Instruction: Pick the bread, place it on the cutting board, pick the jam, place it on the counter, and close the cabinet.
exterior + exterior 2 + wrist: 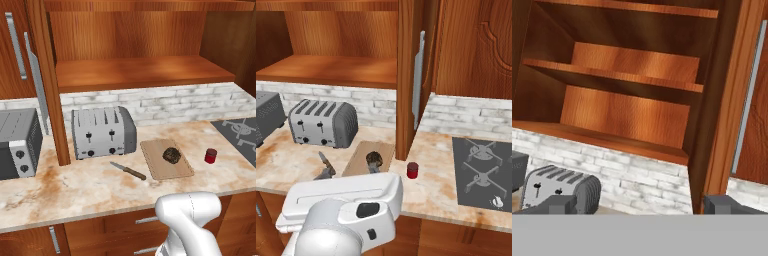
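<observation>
The dark lumpy bread lies on the light wooden cutting board. To its right the small red jam stands upright on the marbled counter. Above them the cabinet is open, both doors swung out and its shelves bare. In the hand view my gripper is open and holds nothing, with its fingertips wide apart. It faces the open cabinet from well back.
A silver toaster and a toaster oven stand on the left. A knife lies left of the board. The stove is on the right. The door edges jut out over the counter.
</observation>
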Available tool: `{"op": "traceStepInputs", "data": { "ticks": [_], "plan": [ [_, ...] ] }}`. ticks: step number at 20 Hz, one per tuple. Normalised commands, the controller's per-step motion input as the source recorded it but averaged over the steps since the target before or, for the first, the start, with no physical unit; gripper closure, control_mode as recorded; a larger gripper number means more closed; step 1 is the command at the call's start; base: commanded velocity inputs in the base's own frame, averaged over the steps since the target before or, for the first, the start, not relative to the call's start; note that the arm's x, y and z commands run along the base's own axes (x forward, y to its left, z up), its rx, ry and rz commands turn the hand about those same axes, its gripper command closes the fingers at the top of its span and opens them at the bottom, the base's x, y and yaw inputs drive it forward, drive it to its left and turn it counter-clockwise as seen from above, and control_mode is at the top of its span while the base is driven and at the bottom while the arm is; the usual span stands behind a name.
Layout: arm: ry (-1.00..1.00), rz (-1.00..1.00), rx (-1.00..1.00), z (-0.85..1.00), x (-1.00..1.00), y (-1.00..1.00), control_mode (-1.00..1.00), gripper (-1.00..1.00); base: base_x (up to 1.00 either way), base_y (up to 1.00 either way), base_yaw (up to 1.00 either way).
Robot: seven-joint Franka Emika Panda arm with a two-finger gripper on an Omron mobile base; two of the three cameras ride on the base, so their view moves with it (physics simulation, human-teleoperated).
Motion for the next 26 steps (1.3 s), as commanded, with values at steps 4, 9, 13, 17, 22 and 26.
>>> {"op": "traceStepInputs", "data": {
  "ticks": [4,9,13,17,22,26],
  "plan": [
    [-0.08,-0.02,0.00,0.00,0.00,-0.20,-1.00,-1.00,0.00,0.00,0.00],
    [-0.06,0.00,0.00,0.00,0.00,-0.20,-1.00,-1.00,0.00,0.00,0.00],
    [-0.04,0.00,0.00,0.00,0.00,-0.19,-1.00,-1.00,0.00,0.00,0.00],
    [-0.03,0.00,0.00,0.00,0.00,-0.21,-1.00,-1.00,0.00,0.00,0.00],
    [0.00,0.00,0.00,0.00,0.00,-0.26,-1.00,-1.00,0.00,0.00,0.00],
    [0.00,0.00,0.00,0.00,0.03,-0.26,-1.00,-1.00,0.00,0.00,0.00]
  ]
}}
